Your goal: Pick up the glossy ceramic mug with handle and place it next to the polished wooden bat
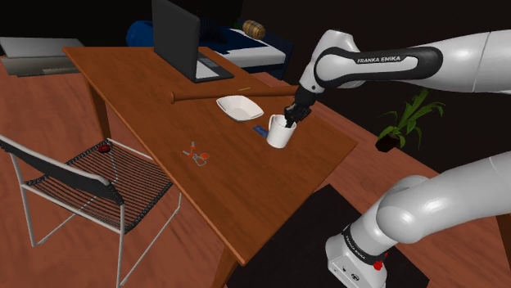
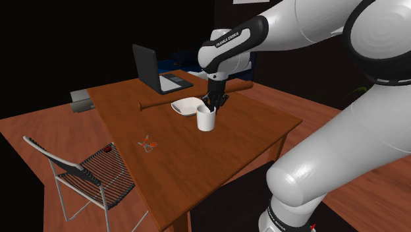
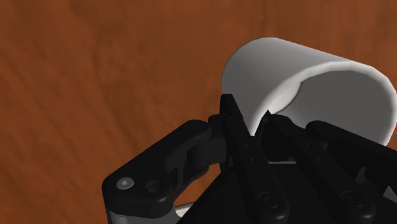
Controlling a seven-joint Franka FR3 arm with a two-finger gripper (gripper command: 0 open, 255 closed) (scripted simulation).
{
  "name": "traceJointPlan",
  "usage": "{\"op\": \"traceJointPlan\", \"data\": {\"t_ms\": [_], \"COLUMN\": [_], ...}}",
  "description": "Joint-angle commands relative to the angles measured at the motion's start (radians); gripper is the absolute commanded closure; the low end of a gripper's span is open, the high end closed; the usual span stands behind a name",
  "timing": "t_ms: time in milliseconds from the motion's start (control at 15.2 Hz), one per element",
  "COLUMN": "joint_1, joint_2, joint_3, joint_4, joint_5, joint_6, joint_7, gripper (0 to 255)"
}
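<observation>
A white mug stands near the middle of the brown wooden table, by the edge nearest the arm. My black gripper comes down on its rim and is shut on the mug's wall. In the wrist view one finger sits inside the mug and one outside, the gripper pinching the rim. The mug leans a little; whether it rests on the table I cannot tell. Its handle is at its left in the shoulder view. The wooden bat lies behind it, beyond a white bowl.
An open laptop sits at the table's far end. A small coloured item lies mid-table and a small blue thing beside the mug. A metal chair stands at the shoulder view's left, a potted plant at its right.
</observation>
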Motion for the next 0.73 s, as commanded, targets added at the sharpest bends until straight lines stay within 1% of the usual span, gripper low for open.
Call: {"op": "traceJointPlan", "data": {"t_ms": [0, 660], "joint_1": [0.0, -0.001], "joint_2": [-0.01, -0.039], "joint_3": [0.0, 0.0], "joint_4": [0.021, 0.131], "joint_5": [-0.001, -0.005], "joint_6": [-0.03, -0.17], "joint_7": [0.002, 0.011], "gripper": [255, 255]}}
